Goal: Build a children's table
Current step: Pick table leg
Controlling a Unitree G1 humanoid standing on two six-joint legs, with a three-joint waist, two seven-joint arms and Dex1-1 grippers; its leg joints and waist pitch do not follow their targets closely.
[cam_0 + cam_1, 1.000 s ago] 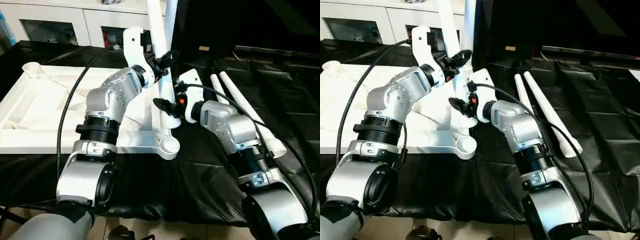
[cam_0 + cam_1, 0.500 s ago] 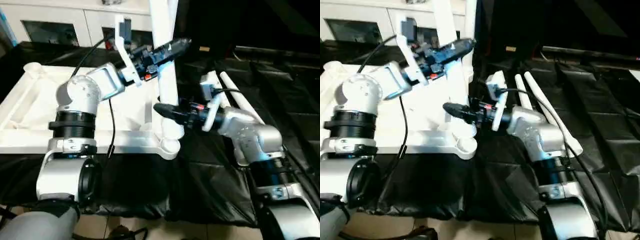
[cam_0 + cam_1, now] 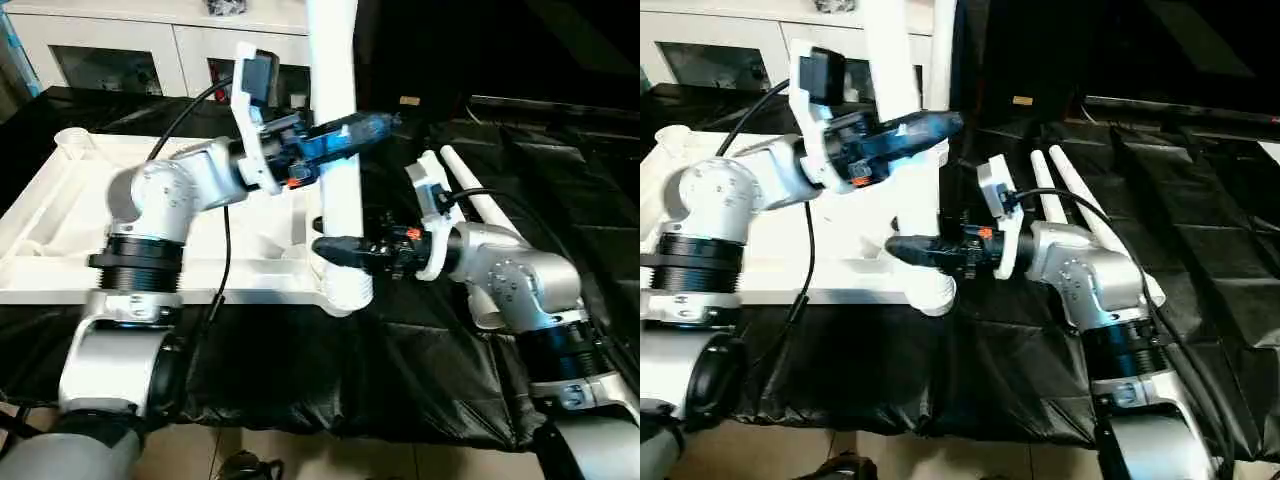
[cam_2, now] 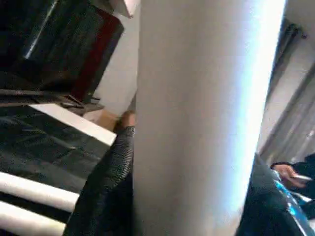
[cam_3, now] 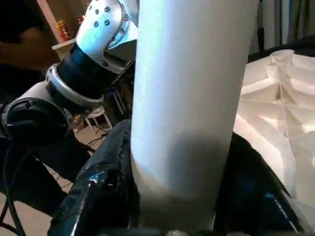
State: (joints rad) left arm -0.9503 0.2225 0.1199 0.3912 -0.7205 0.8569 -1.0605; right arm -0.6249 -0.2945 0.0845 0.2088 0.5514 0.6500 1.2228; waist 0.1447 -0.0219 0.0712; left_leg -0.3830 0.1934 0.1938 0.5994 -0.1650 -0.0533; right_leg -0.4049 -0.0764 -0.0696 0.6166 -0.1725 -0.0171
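The white tabletop (image 3: 60, 235) lies upside down on the left, ribbed underside up. One white tapered leg (image 3: 335, 170) stands almost upright, its lower end at the tabletop's near right corner socket (image 3: 345, 292). My left gripper (image 3: 365, 126) is shut on this leg about halfway up. Lower down, just above the socket, my right gripper (image 3: 335, 248) is shut on the same leg. In both wrist views the leg (image 4: 197, 118) (image 5: 192, 98) sits between black fingers (image 4: 106, 196) (image 5: 98, 191). Behind it a second white tube (image 3: 942, 40) rises upright. Two spare legs (image 3: 480, 205) lie to the right.
Black cloth (image 3: 300, 360) covers the work surface and hangs over the near edge. A white cabinet with glass doors (image 3: 110, 50) stands behind the tabletop. Black cables trail from both wrists. A person's hand (image 4: 284, 170) shows at the edge of the left wrist view.
The leg has stayed nearly upright, and it has been lifted a little. Both wrists have turned and the elbows have swung outward.
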